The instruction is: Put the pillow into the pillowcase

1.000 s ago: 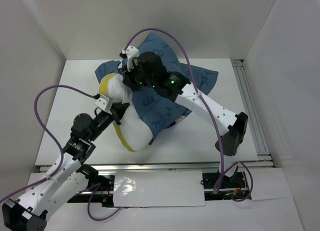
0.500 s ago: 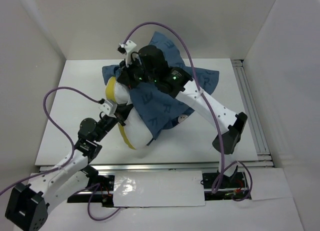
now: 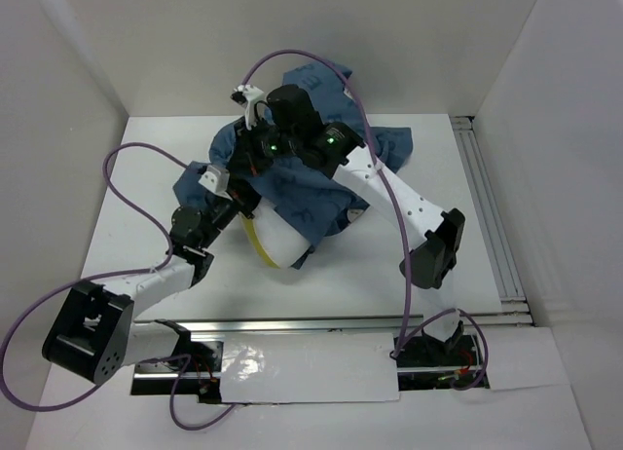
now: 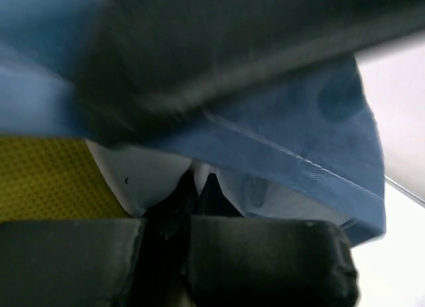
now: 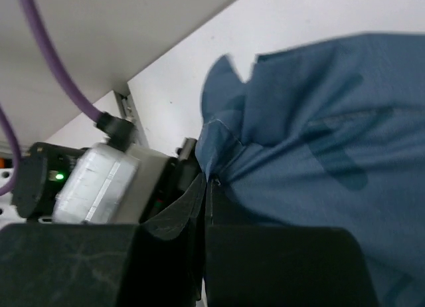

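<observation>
Work with the left pincer (image 4: 199, 187) shut on the white cloth of the pillow (image 3: 280, 241), beside its yellow strip, and the right pincer (image 5: 207, 187) pinched closed on the blue hem of the pillowcase (image 3: 302, 192). Mid-desk (image 3: 360, 275), mostly under the case, near end of pillow poking out bare. Draw the hem toward that bare end while feeding the pillow deeper; avoid bunching cloth or letting either grip slip.
</observation>
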`<state>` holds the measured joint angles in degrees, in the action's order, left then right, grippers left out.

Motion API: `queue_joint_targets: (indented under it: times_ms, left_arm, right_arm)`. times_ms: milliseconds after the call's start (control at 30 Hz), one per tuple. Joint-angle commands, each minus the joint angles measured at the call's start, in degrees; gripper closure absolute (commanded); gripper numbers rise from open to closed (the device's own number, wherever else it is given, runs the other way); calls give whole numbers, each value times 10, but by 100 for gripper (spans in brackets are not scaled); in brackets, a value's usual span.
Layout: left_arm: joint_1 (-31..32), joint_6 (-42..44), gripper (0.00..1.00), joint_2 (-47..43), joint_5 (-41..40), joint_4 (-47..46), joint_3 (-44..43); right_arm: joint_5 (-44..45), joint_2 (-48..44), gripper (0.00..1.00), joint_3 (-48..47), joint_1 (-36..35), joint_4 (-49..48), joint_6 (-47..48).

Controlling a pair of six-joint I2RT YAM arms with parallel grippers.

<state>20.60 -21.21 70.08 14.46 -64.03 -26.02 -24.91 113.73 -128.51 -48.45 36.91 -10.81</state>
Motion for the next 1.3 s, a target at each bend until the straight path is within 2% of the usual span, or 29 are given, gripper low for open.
queue_joint_targets:
  times_ms: [0,67,100,133,167,200,233,267,300,333,467,567,600,633,700,733,767,833,933,967,1000,1167,1267]
  left_arm:
    - [-27,-13,100,4,-26,-102,-41]
    - [-27,-13,100,-1,-53,-46,-34]
    - [-27,-13,91,-11,-86,28,-34]
    - [-27,-21,76,-16,-104,67,-34]
    - [-27,-27,45,-22,-116,109,-34]
    - [-32,-36,31,-42,-130,169,-45]
    - [-32,-57,14,-53,-136,297,-72]
    - [-32,-66,0,-61,-143,346,-82]
    - [-32,-66,0,-68,-143,382,-90]
    - [-26,-77,0,-82,-166,438,-96]
    - [-26,-83,0,-120,-195,535,-112]
    - [-26,-75,0,-146,-178,619,-119]
    - [-19,-75,0,-146,-166,631,-119]
    - [-19,-75,0,-151,-159,678,-119]
    - [4,-85,0,-152,-115,708,-119]
    - [26,-96,0,-145,-98,714,-108]
    - [39,-109,0,-144,-65,706,-84]
    - [68,-130,0,-144,-50,682,-53]
    - [90,-160,0,-144,-21,609,6]
    - [90,-160,0,-144,-11,590,17]
    - [95,-166,0,-138,-11,574,25]
    - [111,-166,0,-55,-4,509,20]
    - [111,-166,14,7,-14,486,-7]
  right_arm:
    - [-29,1,99,23,-3,-7,-42]
    - [6,1,90,34,-3,-12,-36]
    - [46,8,77,40,3,-12,-30]
    - [61,8,69,41,3,-12,-30]
    - [71,8,60,41,10,-18,-24]
    - [78,14,49,41,10,-18,-15]
    - [86,20,32,41,19,-18,-15]
    - [86,20,23,21,25,-11,-8]
    - [96,20,14,14,35,-11,-8]
    - [114,20,0,8,41,-6,-8]
    - [122,-14,0,24,55,-6,-3]
    - [146,-87,0,122,69,-39,-3]
    - [157,-110,0,193,76,-66,-3]
    - [170,-133,0,233,76,-80,-3]
    - [201,-208,0,320,82,-125,-14]
    - [210,-234,0,408,82,-141,-14]
    - [233,-285,0,452,87,-157,-24]
    - [252,-334,0,565,92,-192,-34]
    - [275,-414,0,620,99,-198,-53]
    - [275,-430,0,682,99,-198,-58]
    - [275,-456,0,700,99,-192,-64]
    - [254,-477,2,764,87,-167,-43]
    - [242,-447,7,779,73,-172,-30]
